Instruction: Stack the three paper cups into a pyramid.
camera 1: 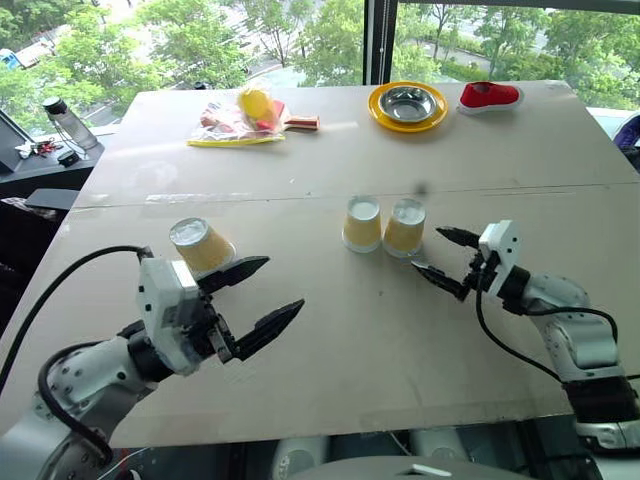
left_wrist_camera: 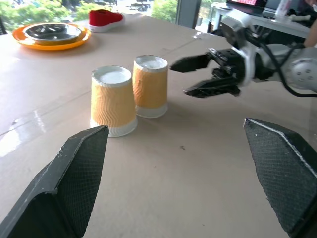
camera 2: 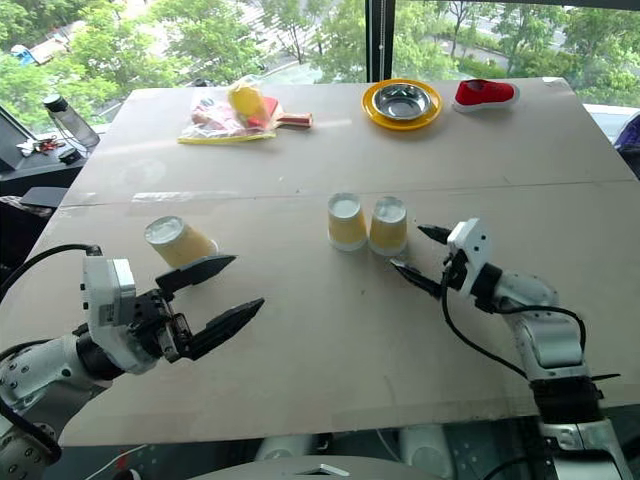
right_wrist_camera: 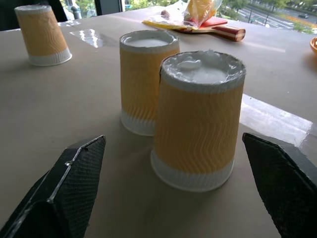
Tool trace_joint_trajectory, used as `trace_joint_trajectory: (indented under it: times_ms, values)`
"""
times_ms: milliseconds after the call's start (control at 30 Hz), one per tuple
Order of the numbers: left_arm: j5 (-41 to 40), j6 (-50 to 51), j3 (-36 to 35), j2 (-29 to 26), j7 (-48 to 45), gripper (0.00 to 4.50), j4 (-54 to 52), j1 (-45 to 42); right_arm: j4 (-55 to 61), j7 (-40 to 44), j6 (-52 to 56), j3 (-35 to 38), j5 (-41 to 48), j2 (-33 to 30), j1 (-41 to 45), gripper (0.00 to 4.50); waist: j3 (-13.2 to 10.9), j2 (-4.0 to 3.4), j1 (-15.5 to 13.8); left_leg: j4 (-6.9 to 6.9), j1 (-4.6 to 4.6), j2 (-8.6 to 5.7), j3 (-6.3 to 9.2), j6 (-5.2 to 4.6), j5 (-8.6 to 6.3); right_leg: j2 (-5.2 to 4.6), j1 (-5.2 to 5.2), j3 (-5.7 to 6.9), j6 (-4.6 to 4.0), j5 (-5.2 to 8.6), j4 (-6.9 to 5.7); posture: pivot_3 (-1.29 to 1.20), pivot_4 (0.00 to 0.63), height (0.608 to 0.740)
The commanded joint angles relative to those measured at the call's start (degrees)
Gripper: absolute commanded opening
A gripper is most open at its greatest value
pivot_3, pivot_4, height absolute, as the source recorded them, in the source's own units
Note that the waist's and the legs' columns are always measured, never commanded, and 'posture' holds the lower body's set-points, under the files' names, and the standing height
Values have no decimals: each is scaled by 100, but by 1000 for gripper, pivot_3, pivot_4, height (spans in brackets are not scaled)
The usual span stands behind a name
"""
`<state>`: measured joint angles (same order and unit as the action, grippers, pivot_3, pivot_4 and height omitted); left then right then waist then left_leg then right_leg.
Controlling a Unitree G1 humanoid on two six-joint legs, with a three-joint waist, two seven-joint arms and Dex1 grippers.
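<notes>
We see two cups (camera 1: pixel 383 225) upside down, side by side, a third (camera 1: pixel 201 245) apart, both grippers' jaws spread, bowl (camera 1: pixel 408 103) on plate (camera 1: pixel 378 113).

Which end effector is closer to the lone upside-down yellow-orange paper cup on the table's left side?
Left. The left end effector sits open right beside that lone yellow-orange paper cup, not touching. The right end effector is far across the table, open beside the cup pair.

Desk and what lay on it

The tan desk (camera 1: pixel 330 340) carried two upside-down paper cups (camera 1: pixel 383 226) side by side near its centre, a third cup (camera 1: pixel 201 244) well apart at 9 o'clock, a yellow plate (camera 1: pixel 407 106) with a steel bowl (camera 1: pixel 408 101) at 12 o'clock, a red shoe (camera 1: pixel 489 96) at 1 o'clock, and a paddle with a plastic bag (camera 1: pixel 245 117) at 11 o'clock.
</notes>
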<state>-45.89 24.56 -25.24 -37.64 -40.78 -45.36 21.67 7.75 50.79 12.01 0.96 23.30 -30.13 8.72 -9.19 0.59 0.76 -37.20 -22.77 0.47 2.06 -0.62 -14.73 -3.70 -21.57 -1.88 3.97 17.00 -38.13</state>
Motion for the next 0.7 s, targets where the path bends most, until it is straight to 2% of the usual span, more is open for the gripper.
trace_joint_trajectory:
  times_ms: [33,100,167,267,367,533,700]
  values:
    - [835,-367,-266,344,628,4500,294,146,849,520,289,535,778,-439,-507,4394,1,-2,9,0,2,0,-2,0,0,1,0,-2,0,0,-1,0,150,740]
    - [1095,-529,-421,751,1194,4500,515,21,1172,900,665,860,1383,-799,-858,4394,1,-5,1,-1,5,-1,-1,0,0,5,3,-2,0,0,-2,0,150,740]
    - [1707,-918,-444,1007,1516,4500,858,-16,1328,1243,810,1235,1872,-1035,-1129,4394,4,6,-1,-5,5,-1,3,-1,0,4,8,2,0,0,-2,0,150,740]
    - [2132,-1217,-466,1177,1731,4500,1206,-117,1375,1499,863,1525,2165,-1207,-1311,4394,10,14,-12,-8,7,-4,6,-1,0,3,16,6,0,-1,1,0,150,740]
    - [2634,-1711,-269,1180,1829,4500,2160,-636,1257,1612,701,1733,2219,-1183,-1415,4394,12,17,-31,-10,7,-6,8,-1,0,3,18,8,0,-1,1,0,150,740]
    - [2601,-2054,137,1196,1421,4500,2995,-1352,1308,1492,580,1703,2225,-938,-1394,4394,13,20,-41,-16,8,-11,23,0,0,3,28,26,0,-1,2,0,150,740]
    - [2723,-2345,236,1105,1303,4500,3796,-1924,1401,1380,512,1693,2176,-784,-1422,4394,13,20,-13,-16,7,-11,26,0,0,2,27,28,1,-2,2,0,150,740]
